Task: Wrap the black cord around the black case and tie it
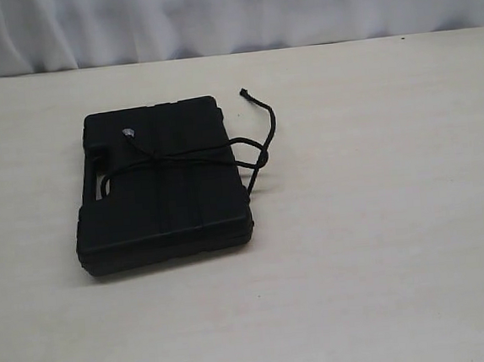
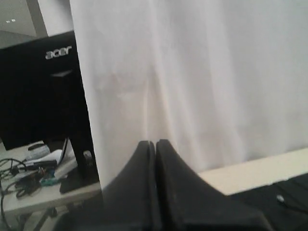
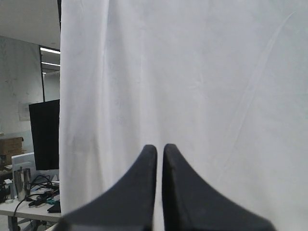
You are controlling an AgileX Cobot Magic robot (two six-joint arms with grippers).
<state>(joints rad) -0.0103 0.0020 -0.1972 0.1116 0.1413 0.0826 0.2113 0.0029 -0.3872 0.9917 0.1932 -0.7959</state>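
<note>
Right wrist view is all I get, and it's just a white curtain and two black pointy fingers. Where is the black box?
Observer: The flat rectangular black plastic case lies on the pale table, in the exterior view.
Operator: Is the rope on it?
Observer: Yes, the thin black braided cord crosses its ribbed lid and loops beside its right edge.
Operator: Is the other hand holding the rope?
Observer: No, the left gripper is shut on nothing, facing the white curtain.
</note>
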